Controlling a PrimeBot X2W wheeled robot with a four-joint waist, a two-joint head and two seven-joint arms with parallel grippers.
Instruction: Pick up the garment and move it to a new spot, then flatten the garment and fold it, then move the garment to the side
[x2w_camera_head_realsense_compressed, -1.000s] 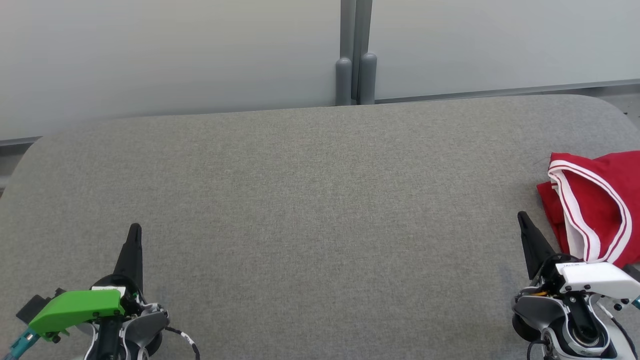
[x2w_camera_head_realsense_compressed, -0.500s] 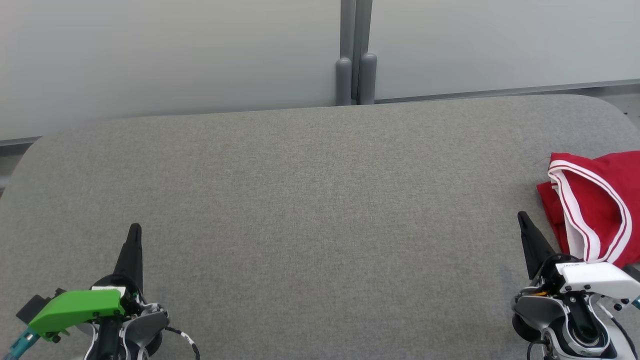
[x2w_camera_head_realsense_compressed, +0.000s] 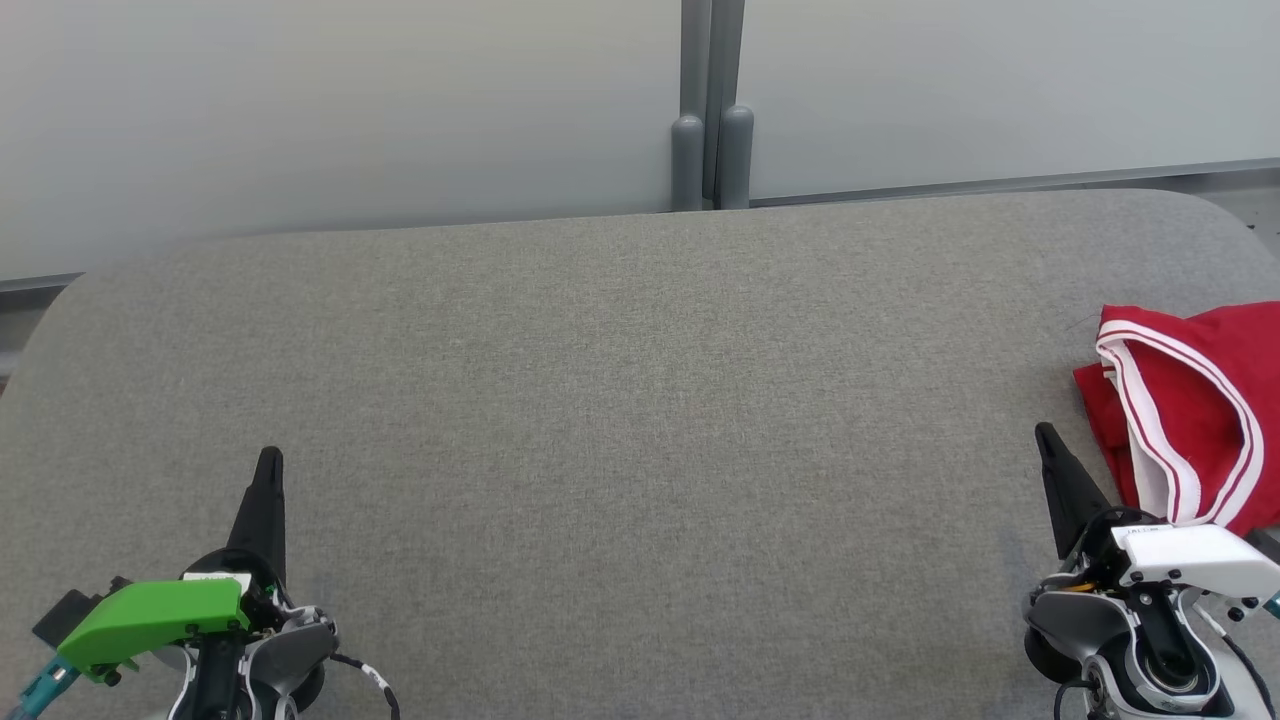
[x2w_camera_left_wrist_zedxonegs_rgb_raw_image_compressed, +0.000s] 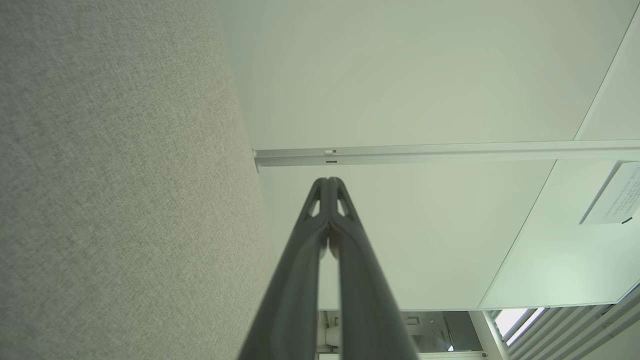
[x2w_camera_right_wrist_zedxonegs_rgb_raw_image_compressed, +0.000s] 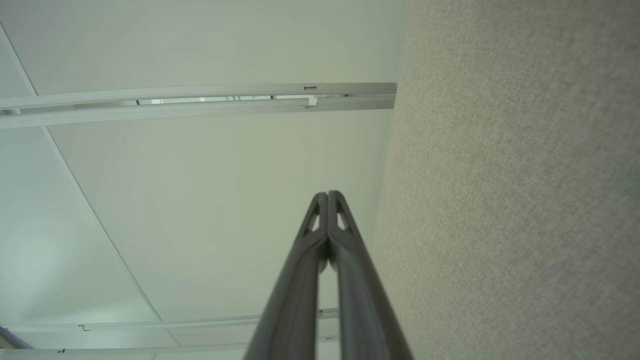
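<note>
A red garment (x2w_camera_head_realsense_compressed: 1195, 400) with white, red-striped trim lies folded at the right edge of the grey fabric table (x2w_camera_head_realsense_compressed: 640, 420), partly cut off by the head view's border. My right gripper (x2w_camera_head_realsense_compressed: 1045, 432) stands shut just left of the garment's near corner, apart from it, holding nothing. My left gripper (x2w_camera_head_realsense_compressed: 269, 456) is shut and empty at the lower left, far from the garment. In the left wrist view my left gripper (x2w_camera_left_wrist_zedxonegs_rgb_raw_image_compressed: 329, 181) has its fingertips pressed together. In the right wrist view my right gripper (x2w_camera_right_wrist_zedxonegs_rgb_raw_image_compressed: 328, 195) also has its tips together.
A pale partition wall (x2w_camera_head_realsense_compressed: 350, 110) with a grey double post (x2w_camera_head_realsense_compressed: 712, 150) runs along the table's far edge. The table's rounded corners show at the far left and far right. Grey tabletop stretches between my two grippers.
</note>
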